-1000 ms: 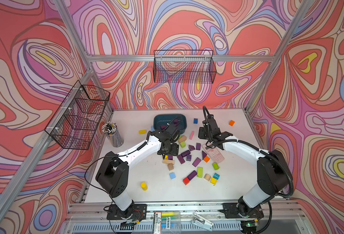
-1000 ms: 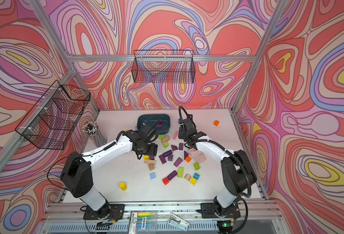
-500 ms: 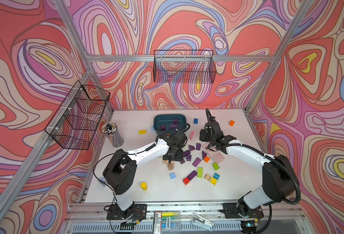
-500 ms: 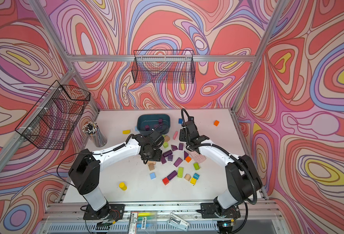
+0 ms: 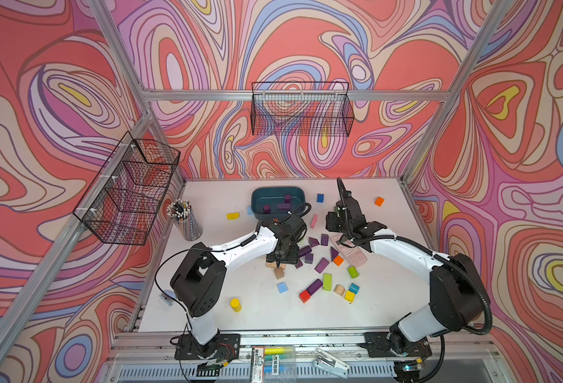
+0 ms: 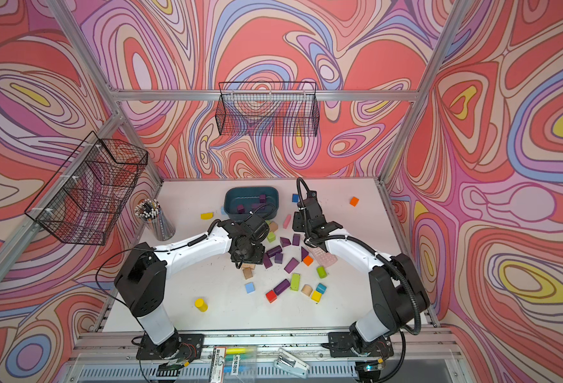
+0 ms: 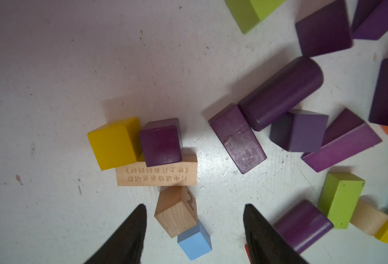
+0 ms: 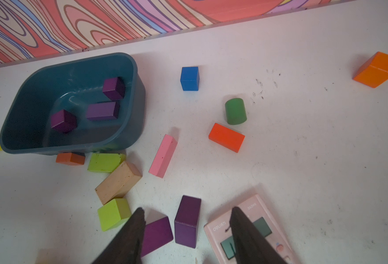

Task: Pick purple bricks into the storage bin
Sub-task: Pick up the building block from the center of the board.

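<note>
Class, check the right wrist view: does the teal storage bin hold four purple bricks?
No, only three purple bricks lie on the floor of the teal storage bin.
</note>
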